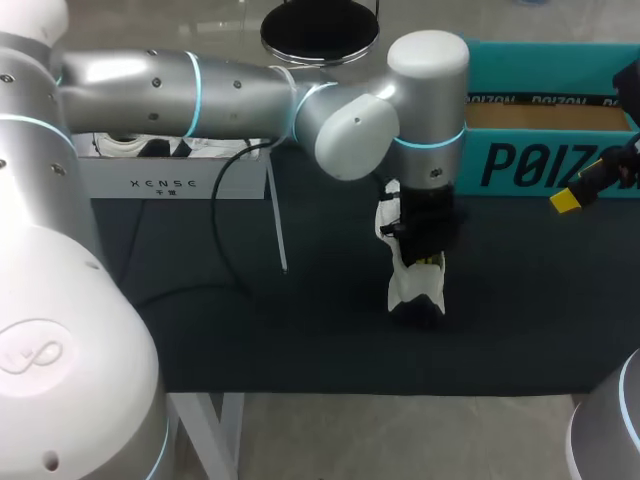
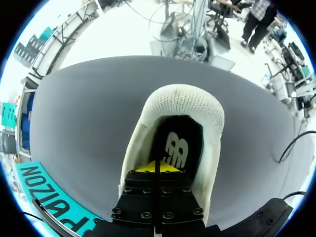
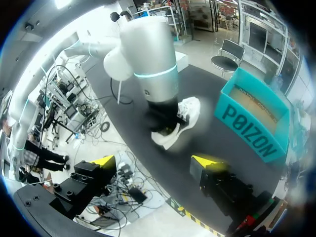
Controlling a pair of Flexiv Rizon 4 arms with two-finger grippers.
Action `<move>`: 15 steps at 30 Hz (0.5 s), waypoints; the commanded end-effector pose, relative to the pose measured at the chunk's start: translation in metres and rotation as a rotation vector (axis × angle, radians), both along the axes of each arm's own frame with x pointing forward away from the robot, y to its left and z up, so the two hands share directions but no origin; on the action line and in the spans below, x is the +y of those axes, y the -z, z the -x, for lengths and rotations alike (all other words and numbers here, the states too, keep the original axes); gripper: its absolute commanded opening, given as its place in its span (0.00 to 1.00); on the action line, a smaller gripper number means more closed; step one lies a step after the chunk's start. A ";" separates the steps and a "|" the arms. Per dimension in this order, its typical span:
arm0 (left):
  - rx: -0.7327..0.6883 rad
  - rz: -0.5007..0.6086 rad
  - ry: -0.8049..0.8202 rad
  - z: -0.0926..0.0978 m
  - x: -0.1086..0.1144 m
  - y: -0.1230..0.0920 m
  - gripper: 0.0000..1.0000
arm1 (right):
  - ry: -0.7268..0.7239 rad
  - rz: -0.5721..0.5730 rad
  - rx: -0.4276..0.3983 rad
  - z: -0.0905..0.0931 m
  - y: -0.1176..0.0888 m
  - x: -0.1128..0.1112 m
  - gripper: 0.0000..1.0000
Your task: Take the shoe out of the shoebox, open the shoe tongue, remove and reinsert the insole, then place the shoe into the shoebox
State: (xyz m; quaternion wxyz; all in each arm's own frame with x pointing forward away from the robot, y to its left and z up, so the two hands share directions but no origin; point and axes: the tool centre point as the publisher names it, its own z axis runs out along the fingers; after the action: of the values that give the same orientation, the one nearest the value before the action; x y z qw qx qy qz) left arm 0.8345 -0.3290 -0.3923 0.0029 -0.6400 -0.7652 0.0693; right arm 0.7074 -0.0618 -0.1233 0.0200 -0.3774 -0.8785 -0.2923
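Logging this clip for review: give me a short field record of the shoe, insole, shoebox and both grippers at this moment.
shoe: white, out of the shoebox, on the table
insole: black, seen inside the shoe
shoebox: teal, open, far right of the table
left gripper: down in the shoe's opening
right gripper: fingers open, holding nothing, beside the shoebox

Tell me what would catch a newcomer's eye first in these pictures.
The white shoe sits flat on the dark table mat near the middle, with the left gripper sunk into its opening. Behind it to the right stands the open teal shoebox. The right gripper hangs at the table's right edge, fingers wide open.
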 end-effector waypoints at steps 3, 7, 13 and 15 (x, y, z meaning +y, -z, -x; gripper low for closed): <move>-0.070 -0.004 -0.006 -0.005 0.012 -0.029 0.00 | -0.002 0.002 0.004 -0.003 0.000 0.001 1.00; -0.105 -0.002 -0.024 -0.017 0.015 -0.035 0.00 | -0.002 0.002 0.004 -0.003 0.000 0.001 1.00; -0.146 0.001 -0.054 -0.029 0.016 -0.034 0.00 | -0.002 0.002 0.004 -0.003 0.000 0.001 1.00; -0.147 0.006 -0.057 -0.029 0.016 -0.033 0.00 | -0.002 0.002 0.004 -0.003 0.000 0.001 1.00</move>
State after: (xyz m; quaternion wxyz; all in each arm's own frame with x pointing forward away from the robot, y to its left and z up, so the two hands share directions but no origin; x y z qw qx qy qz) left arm 0.8651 -0.3132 -0.3576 -0.0535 -0.6222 -0.7806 0.0247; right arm 0.7074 -0.0618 -0.1233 0.0200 -0.3774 -0.8785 -0.2923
